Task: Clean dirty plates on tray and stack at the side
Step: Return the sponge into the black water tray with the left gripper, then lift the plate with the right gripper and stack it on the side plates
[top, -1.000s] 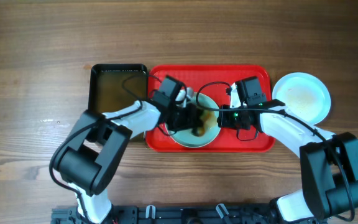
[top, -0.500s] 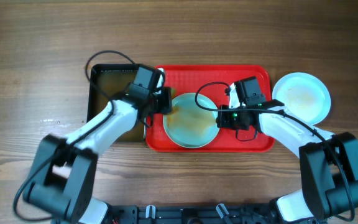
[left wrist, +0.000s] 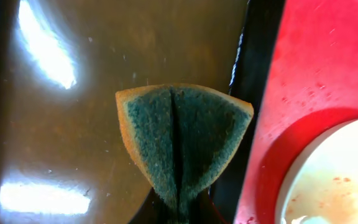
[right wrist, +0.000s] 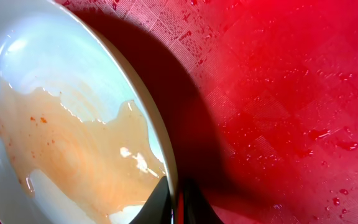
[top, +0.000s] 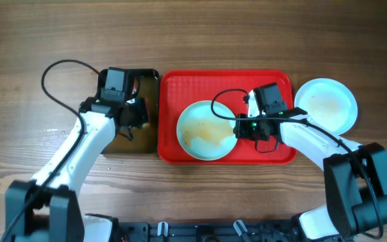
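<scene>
1. Overhead view: the red tray (top: 200,84) is seen at the middle of the wooden worktop (top: 32,40). A black basin (top: 150,75) is set just beside its left edge.
2. One plate (top: 207,130) lies on the tray, toward the lower middle. A thin orange-brown film is spread across its well.
3. A second plate (top: 326,105) is placed on the worktop just beside the right edge of the tray. A faint stain is visible at its centre.
4. The right pincer (top: 239,128) is clenched on the right rim of the plate on the tray. In the right wrist view that rim is pinched between the two fingers at the bottom edge, and a dark shadow is cast beneath it on the tray. Whether that side is raised cannot be told.
5. The left pincer (top: 136,115) is held over the basin, well apart from the plate.
6. In the left wrist view a sponge (left wrist: 182,143) is grasped by the left pincer. It is green with a yellow edge and is folded along its middle.
7. Brown liquid (left wrist: 73,124) with bright glare is seen in the basin beneath the sponge. Whether the two touch cannot be told.
8. Small droplets (right wrist: 319,134) are scattered over the textured surface of the tray.
</scene>
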